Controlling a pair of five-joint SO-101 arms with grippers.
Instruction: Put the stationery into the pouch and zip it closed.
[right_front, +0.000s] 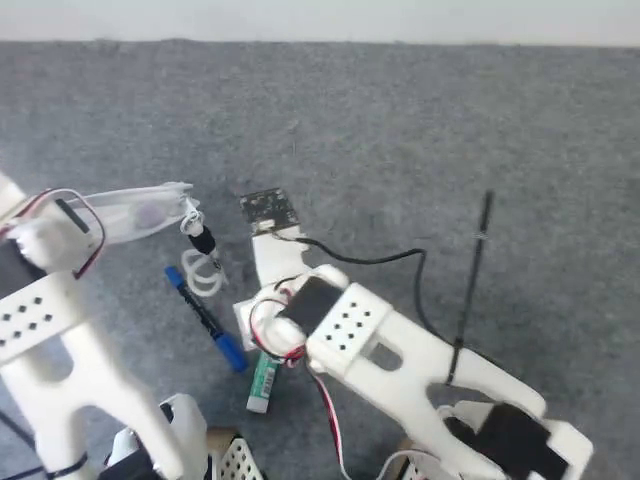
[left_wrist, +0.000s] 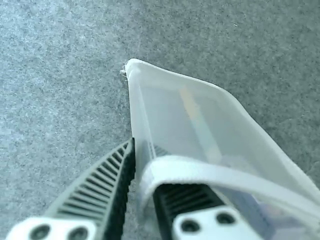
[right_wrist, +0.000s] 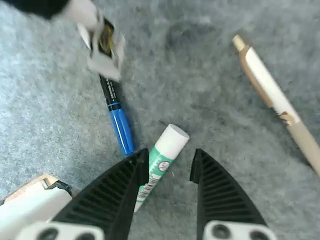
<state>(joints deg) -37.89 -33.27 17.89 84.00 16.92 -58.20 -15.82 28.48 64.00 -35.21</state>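
Now: R pincer (right_wrist: 170, 155) spread over green-white plastic stick (right_wrist: 167, 145), prob. light, stiff, rolly; grip mid-barrel. L pincer (left_wrist: 142, 150) pinching rim of floppy translucent pouch (left_wrist: 200, 115).

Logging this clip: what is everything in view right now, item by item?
pouch: one, translucent white, held in the left pincer
zip pull with rings: one, black and clear, at the pouch's end
marker: one, black with blue cap, on the table beside the tube
tube: one, green and white, on the table under the right pincer
pen: one, beige and white, on the table
thin rod: one, black, standing up from the right arm
table: one, grey
left pincer: one, black, shut on the pouch
right pincer: one, black, open over the tube
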